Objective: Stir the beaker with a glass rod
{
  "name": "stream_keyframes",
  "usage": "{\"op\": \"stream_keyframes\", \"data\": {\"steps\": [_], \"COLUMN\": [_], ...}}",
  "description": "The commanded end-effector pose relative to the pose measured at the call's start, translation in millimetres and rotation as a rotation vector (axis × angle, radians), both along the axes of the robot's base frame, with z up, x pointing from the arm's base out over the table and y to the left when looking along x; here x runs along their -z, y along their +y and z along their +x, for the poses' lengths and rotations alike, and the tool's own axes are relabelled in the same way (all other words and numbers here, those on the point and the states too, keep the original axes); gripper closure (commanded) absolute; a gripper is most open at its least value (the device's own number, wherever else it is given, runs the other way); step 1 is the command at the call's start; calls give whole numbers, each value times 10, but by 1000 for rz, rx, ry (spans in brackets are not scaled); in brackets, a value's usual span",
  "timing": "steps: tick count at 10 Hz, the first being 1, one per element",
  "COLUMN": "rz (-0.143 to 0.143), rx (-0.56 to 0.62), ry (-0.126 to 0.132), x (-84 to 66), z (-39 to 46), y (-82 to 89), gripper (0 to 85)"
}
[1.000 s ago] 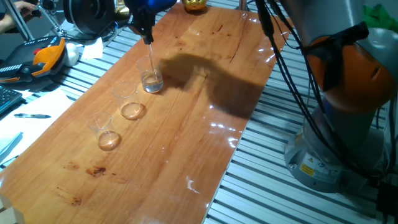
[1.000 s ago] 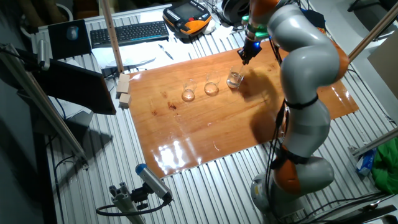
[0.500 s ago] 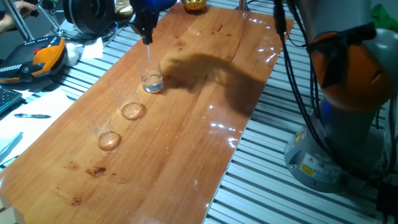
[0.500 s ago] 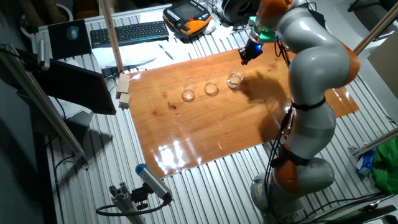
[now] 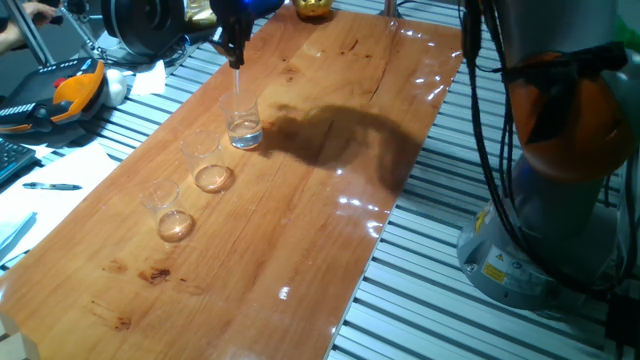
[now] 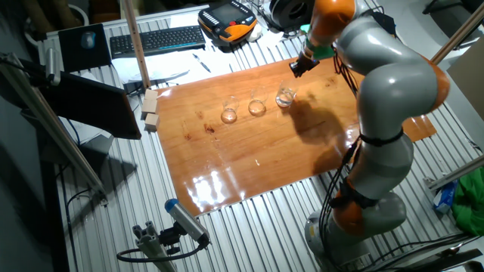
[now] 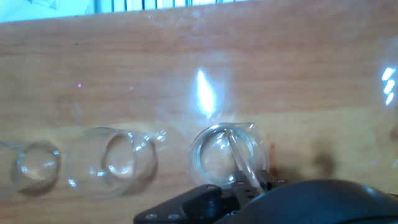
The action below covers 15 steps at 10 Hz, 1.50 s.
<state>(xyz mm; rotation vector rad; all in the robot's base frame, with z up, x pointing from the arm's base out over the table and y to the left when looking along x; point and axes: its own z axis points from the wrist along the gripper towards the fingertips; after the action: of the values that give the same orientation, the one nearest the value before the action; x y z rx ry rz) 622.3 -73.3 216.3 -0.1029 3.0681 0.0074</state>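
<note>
Glass rod (image 7: 238,155) dips into unlabelled beaker (image 7: 222,155).

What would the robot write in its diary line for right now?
phase: stirring | jaws: shut on thin clear glass rod | rod tip: inside small clear silvery-bottomed beaker | two amber-bottomed beakers: untouched

Wooden tabletop (image 6: 249,162) on slatted metal bench. Three small clear beakers in a row, near far edge: leftmost beaker (image 6: 229,114), middle beaker (image 6: 257,106), the beaker (image 6: 285,97) at right end. Hand (image 6: 296,70) just above and right of the beaker, dark, on grey-and-orange arm (image 6: 386,113) bending over from base at lower right. Glass rod too thin to make out here; hand's grip unclear, possibly closed. Two wooden blocks (image 6: 151,109) at left tabletop edge. Keyboard (image 6: 155,40) and orange-black pendant (image 6: 231,21) behind.
</note>
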Motion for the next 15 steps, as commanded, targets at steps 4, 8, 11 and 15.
{"op": "stream_keyframes", "data": {"steps": [4, 8, 11, 15], "rz": [1, 102, 50, -72], "rx": [22, 224, 194, -40], "ry": [212, 94, -59, 134], "x": [-40, 29, 1, -74], "z": [29, 46, 71, 19], "y": [75, 123, 78, 24], "gripper": [850, 850, 850, 850]}}
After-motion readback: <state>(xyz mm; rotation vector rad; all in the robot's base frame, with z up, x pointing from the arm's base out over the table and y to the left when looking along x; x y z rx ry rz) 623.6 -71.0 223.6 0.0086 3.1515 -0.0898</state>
